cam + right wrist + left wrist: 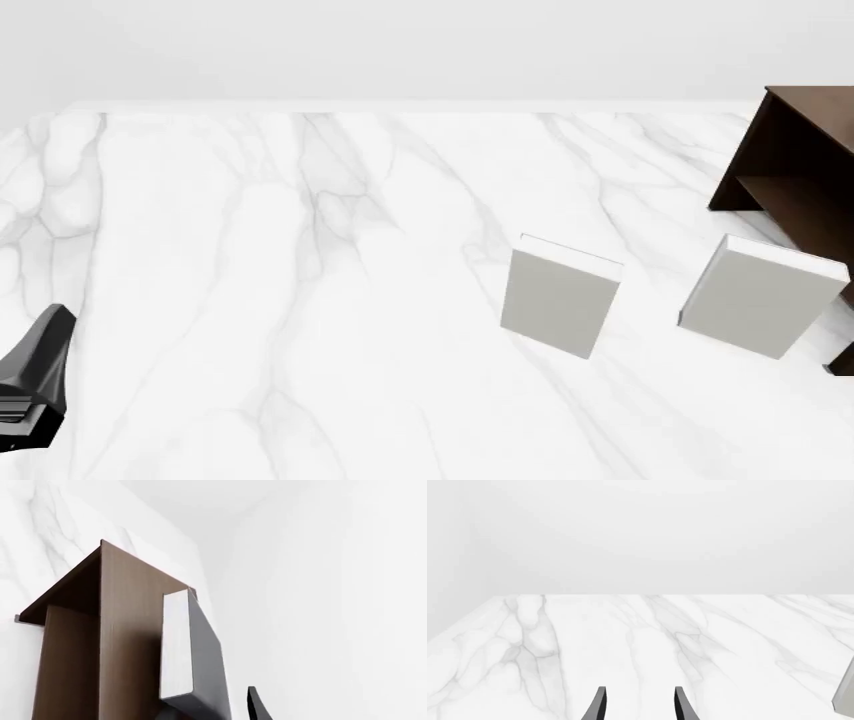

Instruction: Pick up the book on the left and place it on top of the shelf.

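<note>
Low in the left wrist view, the left hand (639, 705) is idling with fingers spread over bare marble surface (627, 640). At the front view's right edge only a corner of the shelf (801, 160) is showing, beside two pale books (561, 300). Across the right wrist view, the right hand (220, 707) has its fingers open around the end of the book (193, 650), charcoal cover and white page edges, upright at the shelf; closing on it comes next.
</note>
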Motion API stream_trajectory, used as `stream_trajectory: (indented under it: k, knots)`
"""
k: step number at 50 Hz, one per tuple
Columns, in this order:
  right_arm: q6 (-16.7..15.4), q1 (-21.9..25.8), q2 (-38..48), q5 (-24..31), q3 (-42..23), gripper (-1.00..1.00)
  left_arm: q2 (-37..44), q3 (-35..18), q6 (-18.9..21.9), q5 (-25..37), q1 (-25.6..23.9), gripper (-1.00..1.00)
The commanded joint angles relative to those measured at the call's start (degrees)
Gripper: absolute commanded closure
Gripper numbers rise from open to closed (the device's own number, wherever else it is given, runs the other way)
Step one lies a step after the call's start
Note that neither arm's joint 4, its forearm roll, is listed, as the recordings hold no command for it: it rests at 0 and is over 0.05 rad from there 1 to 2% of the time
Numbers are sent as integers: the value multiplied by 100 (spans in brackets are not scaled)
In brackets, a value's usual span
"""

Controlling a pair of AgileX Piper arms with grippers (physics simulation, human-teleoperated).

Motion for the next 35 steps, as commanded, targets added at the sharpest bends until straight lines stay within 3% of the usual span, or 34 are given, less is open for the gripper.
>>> stream_trajectory:
  k: [1,6,7,35]
  knots:
    - [77,76,-249,57,163,-100,0,0,0,0,0,-100]
    - [188,161,-389,-20,385,-100,0,0,0,0,0,-100]
    - [391,193,-435,47,476,-100,0,0,0,0,0,-100]
    - [629,254,-1462,283,1312,-100,0,0,0,0,0,-100]
